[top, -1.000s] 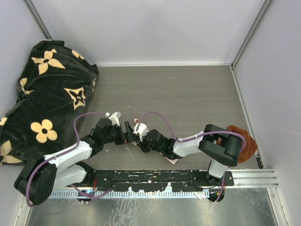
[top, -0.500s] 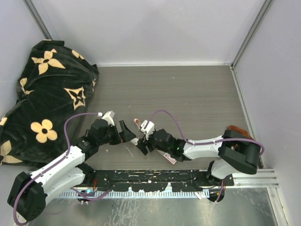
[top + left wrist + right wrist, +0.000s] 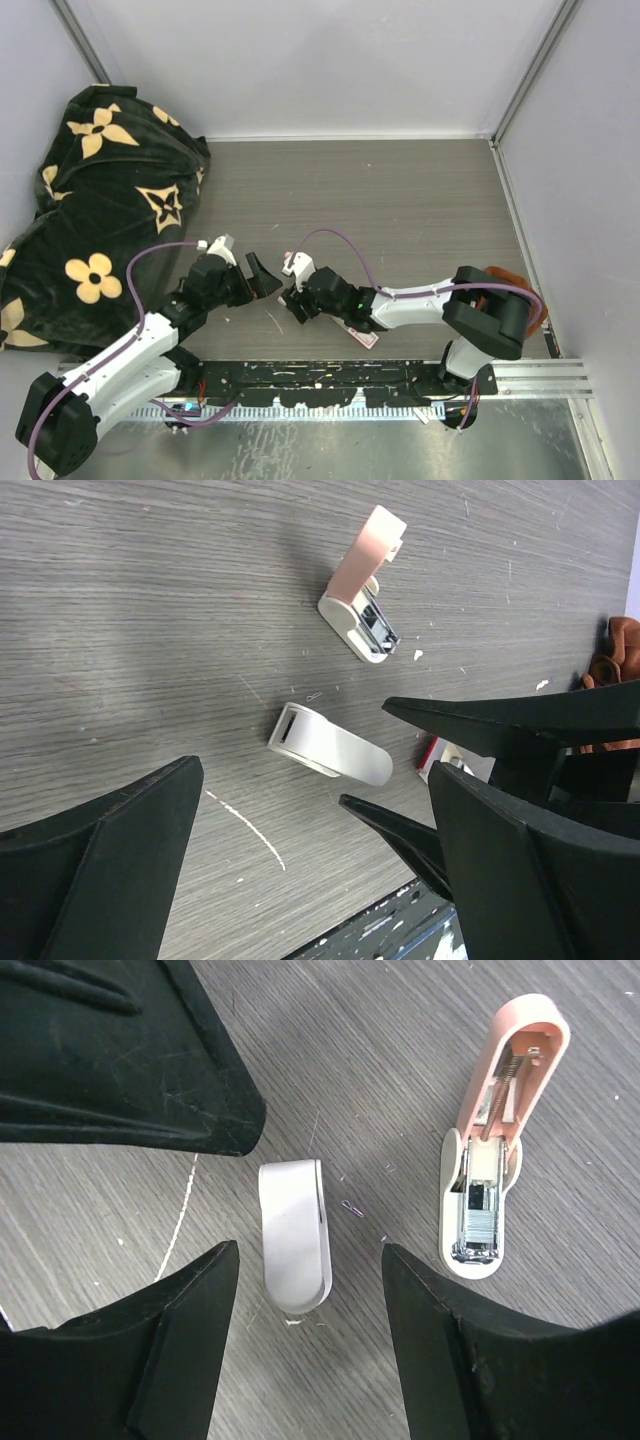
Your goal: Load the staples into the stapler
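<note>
Although both black pincers hover low over the grey wood-grain table (image 3: 400, 200), neither holds anything. The left gripper (image 3: 260, 279) is spread wide, and the right gripper (image 3: 310, 1250) gapes around the near end of a small closed white plastic stapler (image 3: 295, 1235). Nearby lies a pink-lidded white stapler (image 3: 495, 1160), hinged open, with a silvery staple strip (image 3: 474, 1222) in its channel. The red-and-white staple box (image 3: 363, 337) sits by the right arm. Loading looks nearly done, and the next move is probably to close the right gripper on the small white stapler.
</note>
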`<state>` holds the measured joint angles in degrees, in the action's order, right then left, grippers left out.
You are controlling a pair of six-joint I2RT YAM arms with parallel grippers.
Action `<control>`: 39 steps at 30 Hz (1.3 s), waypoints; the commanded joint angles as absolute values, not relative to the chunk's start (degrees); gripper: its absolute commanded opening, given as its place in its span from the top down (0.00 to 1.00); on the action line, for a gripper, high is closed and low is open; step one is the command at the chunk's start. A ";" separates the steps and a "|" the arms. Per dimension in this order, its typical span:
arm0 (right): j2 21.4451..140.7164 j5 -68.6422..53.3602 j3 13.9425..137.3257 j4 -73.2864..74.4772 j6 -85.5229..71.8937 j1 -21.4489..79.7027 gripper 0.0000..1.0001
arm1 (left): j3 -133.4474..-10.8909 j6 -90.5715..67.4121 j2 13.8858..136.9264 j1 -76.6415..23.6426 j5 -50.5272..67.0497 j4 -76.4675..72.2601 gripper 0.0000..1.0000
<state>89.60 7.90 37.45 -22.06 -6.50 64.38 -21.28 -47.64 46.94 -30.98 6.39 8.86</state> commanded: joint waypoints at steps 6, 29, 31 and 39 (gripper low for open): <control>95.88 8.20 44.53 -19.26 -3.87 64.66 0.41 | -20.08 -48.46 46.29 -29.54 5.93 7.92 0.01; 93.40 4.02 35.11 -35.42 -3.36 64.86 0.99 | -16.29 -56.16 49.74 -29.09 22.56 -3.83 0.03; 93.10 3.68 34.41 -36.65 -3.63 64.91 0.99 | -15.79 -56.35 51.32 -29.10 23.57 -5.58 0.08; 92.40 2.11 32.71 -40.02 -4.67 64.86 0.99 | -15.72 -58.09 58.42 -29.09 25.22 -11.82 0.33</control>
